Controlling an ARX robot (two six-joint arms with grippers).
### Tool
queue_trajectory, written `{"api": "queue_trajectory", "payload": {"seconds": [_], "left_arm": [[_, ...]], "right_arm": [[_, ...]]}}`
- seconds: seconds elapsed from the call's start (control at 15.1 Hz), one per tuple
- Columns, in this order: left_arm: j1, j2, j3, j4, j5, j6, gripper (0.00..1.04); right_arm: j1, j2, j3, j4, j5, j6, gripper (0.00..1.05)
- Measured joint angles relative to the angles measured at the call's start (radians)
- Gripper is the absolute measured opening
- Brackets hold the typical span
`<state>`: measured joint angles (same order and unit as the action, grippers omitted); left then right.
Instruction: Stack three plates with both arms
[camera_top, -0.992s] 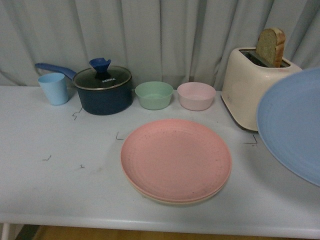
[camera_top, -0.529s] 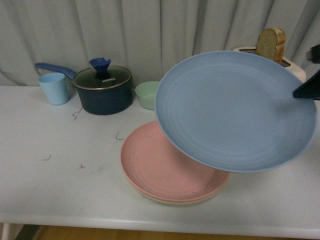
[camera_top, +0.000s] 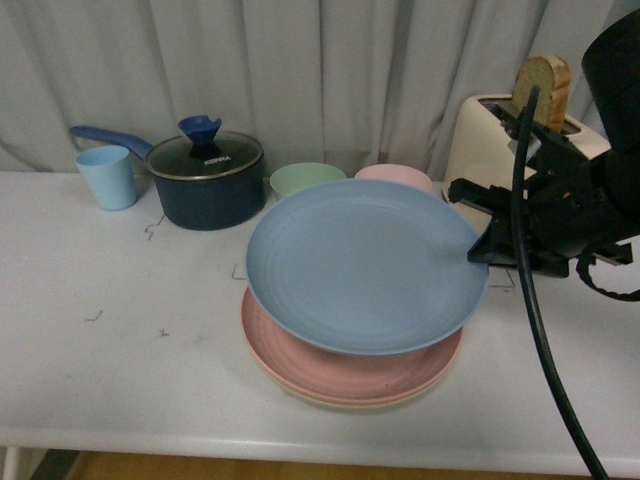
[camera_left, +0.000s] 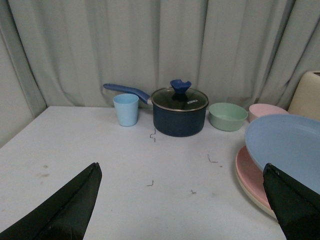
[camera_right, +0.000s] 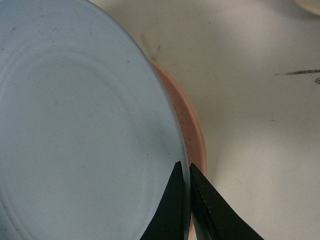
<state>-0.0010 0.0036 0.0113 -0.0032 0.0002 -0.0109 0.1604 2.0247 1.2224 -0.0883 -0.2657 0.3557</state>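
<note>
My right gripper (camera_top: 478, 240) is shut on the right rim of the light blue plate (camera_top: 365, 265) and holds it just above the stack, slightly tilted. Beneath it the speckled pink plate (camera_top: 350, 375) lies on the beige plate (camera_top: 330, 400), whose edge shows at the front. In the right wrist view the fingers pinch the blue plate's rim (camera_right: 184, 172) with the pink plate (camera_right: 192, 135) below. My left gripper (camera_left: 180, 167) is open and empty, left of the stack; the blue plate (camera_left: 290, 145) and pink plate (camera_left: 250, 172) show at that view's edge.
At the back of the white table (camera_top: 120, 340) stand a light blue cup (camera_top: 107, 176), a dark blue lidded pot (camera_top: 207, 180), a green bowl (camera_top: 300, 178), a pink bowl (camera_top: 395, 175) and a cream toaster (camera_top: 500, 160) with bread (camera_top: 542, 92).
The right arm has carried the blue plate from the right edge leftward and down, and now holds it centred just over the pink plate. The arm itself has come into the front view.
</note>
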Motion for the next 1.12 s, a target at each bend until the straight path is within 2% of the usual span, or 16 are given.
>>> {"api": "queue_trajectory", "payload": {"seconds": [0.46, 0.6, 0.79, 0.99, 1.06, 1.12], "left_arm": [[0.0, 0.0, 0.0, 0.0, 0.0, 0.0, 0.98], [0.0, 0.0, 0.0, 0.0, 0.0, 0.0, 0.98], [0.0, 0.0, 0.0, 0.0, 0.0, 0.0, 0.98], [0.0, 0.0, 0.0, 0.0, 0.0, 0.0, 0.98], [0.0, 0.0, 0.0, 0.0, 0.0, 0.0, 0.98], [0.0, 0.0, 0.0, 0.0, 0.0, 0.0, 0.98]], "right_arm": [[0.03, 0.115, 0.013, 0.018, 0.04, 0.016, 0.03], [0.03, 0.113, 0.006, 0.052, 0.01, 0.031, 0.21], [0.021, 0.012, -0.085, 0.094, -0.005, 0.04, 0.59], [-0.023, -0.235, -0.248, 0.187, 0.101, -0.034, 0.95], [-0.027, -0.281, -0.256, 0.197, 0.106, -0.045, 0.99], [-0.014, -0.251, -0.319, 0.485, 0.199, -0.105, 0.91]]}}
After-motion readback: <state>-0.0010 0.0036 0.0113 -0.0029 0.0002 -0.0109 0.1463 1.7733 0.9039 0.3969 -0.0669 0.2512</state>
